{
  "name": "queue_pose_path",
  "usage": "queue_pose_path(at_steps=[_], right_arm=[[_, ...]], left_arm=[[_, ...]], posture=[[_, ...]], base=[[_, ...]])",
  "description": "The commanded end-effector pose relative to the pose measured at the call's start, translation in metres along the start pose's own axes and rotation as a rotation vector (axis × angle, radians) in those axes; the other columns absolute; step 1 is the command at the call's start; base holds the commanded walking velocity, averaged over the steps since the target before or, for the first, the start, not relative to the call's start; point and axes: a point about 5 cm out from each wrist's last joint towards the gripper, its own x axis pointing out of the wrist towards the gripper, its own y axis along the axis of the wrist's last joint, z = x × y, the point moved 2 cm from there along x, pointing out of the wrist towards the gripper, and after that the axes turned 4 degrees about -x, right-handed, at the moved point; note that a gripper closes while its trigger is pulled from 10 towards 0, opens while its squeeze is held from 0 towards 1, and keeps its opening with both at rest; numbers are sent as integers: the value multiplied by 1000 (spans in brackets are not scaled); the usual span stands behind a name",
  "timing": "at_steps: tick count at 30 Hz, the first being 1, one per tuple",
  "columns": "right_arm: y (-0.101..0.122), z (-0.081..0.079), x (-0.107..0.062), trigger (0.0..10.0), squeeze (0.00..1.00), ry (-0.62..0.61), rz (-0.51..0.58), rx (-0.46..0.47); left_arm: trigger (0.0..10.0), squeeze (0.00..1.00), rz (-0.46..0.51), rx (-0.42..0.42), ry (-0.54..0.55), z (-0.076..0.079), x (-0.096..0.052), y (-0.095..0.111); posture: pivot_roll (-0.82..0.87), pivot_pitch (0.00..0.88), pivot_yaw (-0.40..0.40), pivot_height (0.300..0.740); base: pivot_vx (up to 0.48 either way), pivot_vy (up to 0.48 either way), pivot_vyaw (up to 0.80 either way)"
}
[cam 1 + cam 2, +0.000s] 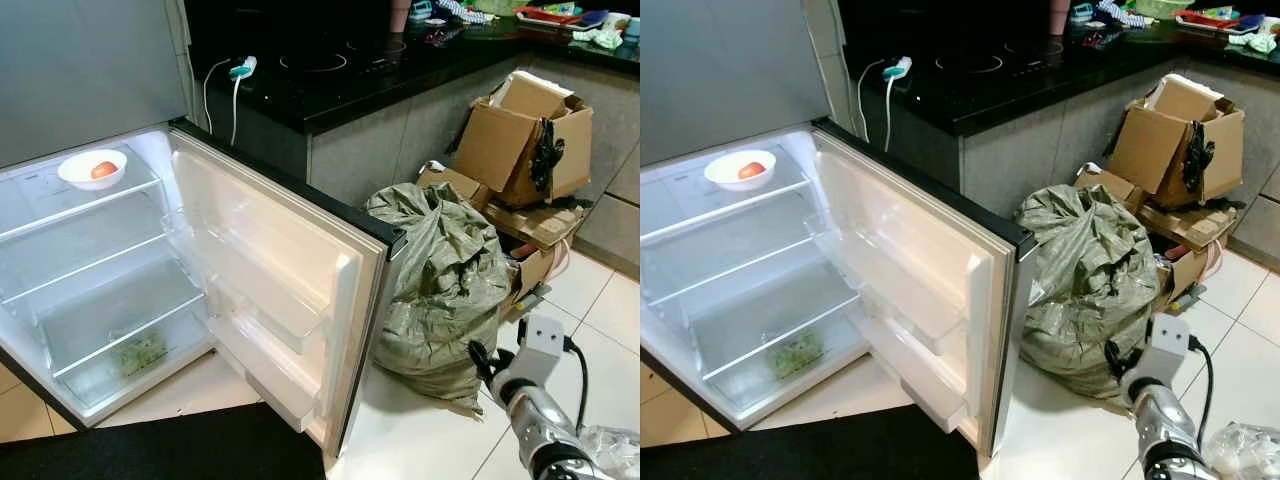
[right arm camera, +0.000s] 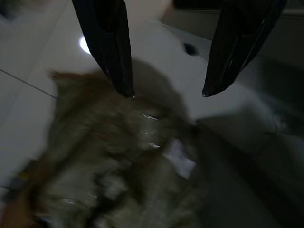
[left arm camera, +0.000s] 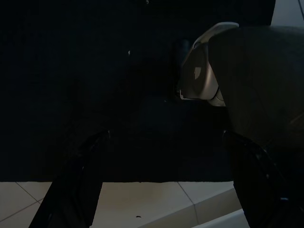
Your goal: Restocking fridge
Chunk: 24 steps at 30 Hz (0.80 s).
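Right wrist view shows our right gripper (image 2: 166,92) spread wide over the green sack (image 1: 445,290); we risk snagging its loose fabric and spilling it.

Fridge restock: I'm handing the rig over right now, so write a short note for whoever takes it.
Right gripper: open, empty, low over the floor beside the green sack.
Left gripper: open, empty, hanging idle in shade.
Fridge: door wide open. Top shelf holds a white bowl with a red item; a green packet lies at the bottom. Door racks bare.
A clear plastic bag lies on the floor by the right arm.
Left: nearly all the stocking, then shut the door.
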Motion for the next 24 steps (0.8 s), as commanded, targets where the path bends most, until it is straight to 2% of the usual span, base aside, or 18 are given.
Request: queue_pose_path(at_steps=[1,2,4,6,10,17,21,24], right_arm=[[6,-12,4,10000,0,81,35,1],[9,-17,6,10000,0,117,48,3],[9,-17,6,10000,0,117,48,3],[11,-27,7,10000,0,201,55,32],[10,-37,7,10000,0,276,52,36],[1,-54,3,10000,0,437,20,-10],[-2,-59,2,10000,0,476,8,-23],[-8,-69,-1,10000,0,550,-12,-38]], left_arm=[[10000,0,-20,7,-16,0,-1,-5],[10000,0,-20,6,-16,0,-1,-5],[10000,0,-20,6,-16,0,-1,-5],[10000,0,-18,5,-19,1,-1,-5],[10000,0,-17,8,-26,3,0,-4],[10000,0,-15,13,-34,5,0,-3],[10000,0,-14,13,-35,5,1,-3],[10000,0,-15,15,-36,6,1,-2]], posture=[[-40,0,-6,740],[-40,0,-6,740],[-40,0,-6,740],[-40,0,-6,740],[-40,0,-6,740],[-44,0,-8,740],[-46,0,-9,740],[-46,0,-9,740]], base=[[0,0,0],[0,0,0],[0,0,0],[0,0,772],[0,0,794],[0,0,794],[0,0,794],[0,0,794]])
